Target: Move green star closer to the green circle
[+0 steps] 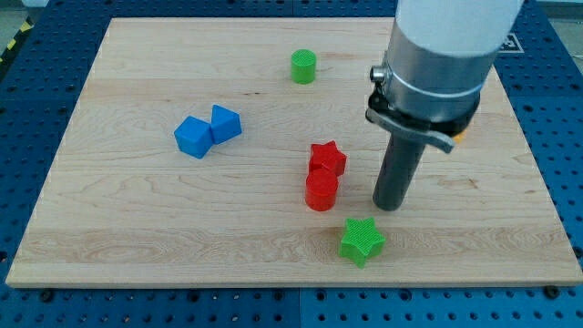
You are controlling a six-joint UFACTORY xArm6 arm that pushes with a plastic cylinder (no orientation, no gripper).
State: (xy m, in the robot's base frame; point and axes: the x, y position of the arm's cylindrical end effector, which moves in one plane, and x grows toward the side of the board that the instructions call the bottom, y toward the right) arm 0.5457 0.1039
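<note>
Camera view looks down on a pale wooden surface (137, 210) that sits on a blue pegboard bench (556, 109). No fingers show anywhere on this arm, so nothing can be said of them being spread or pressed together; the arm ends in a dark rod, and my tip (390, 207) rests on the wood in the right half of the view. Just below the tip and a little to the view's left lies the green star (362, 240), close to it but with a sliver of wood between them. To the tip's left stands a red cylinder (321, 192), and touching that, just above it, a red star (327, 159). The green circle (303, 66), a short round block, stands well apart near the view's top, above the red pair and far from the green star. Over on the view's left, two blue blocks sit pressed together: one blue cube (192, 137) and a blue triangular block just to its upper right. A scrap of orange (458, 135) peeks out behind the arm's grey collar; what it is cannot be told.
</note>
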